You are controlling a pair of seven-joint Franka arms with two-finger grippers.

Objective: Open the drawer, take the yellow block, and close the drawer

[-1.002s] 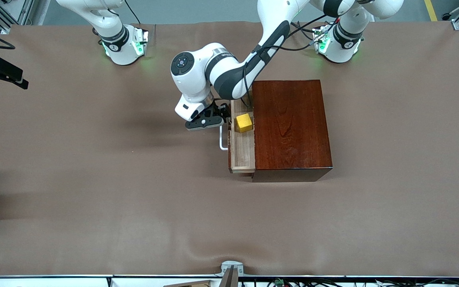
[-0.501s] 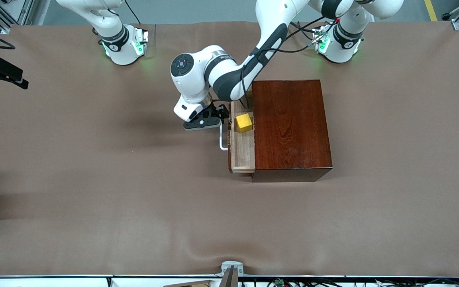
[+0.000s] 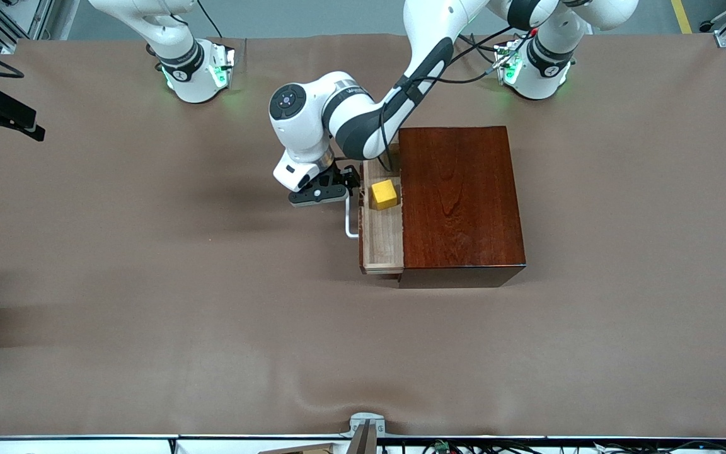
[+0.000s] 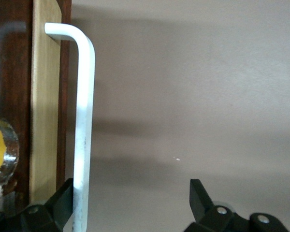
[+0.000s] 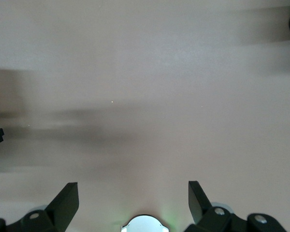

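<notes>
Drawer (image 3: 382, 243): pale light-wood tray, white U-shaped bar handle (image 3: 351, 221), stood partly pulled out of glossy dark reddish-brown box (image 3: 460, 202), toward left arm's end of table, about mid-table. Yellow block (image 3: 384, 194): small plain bright cube, lay inside drawer, slightly skewed, in part of tray farther from front camera, close to box's front edge.
</notes>
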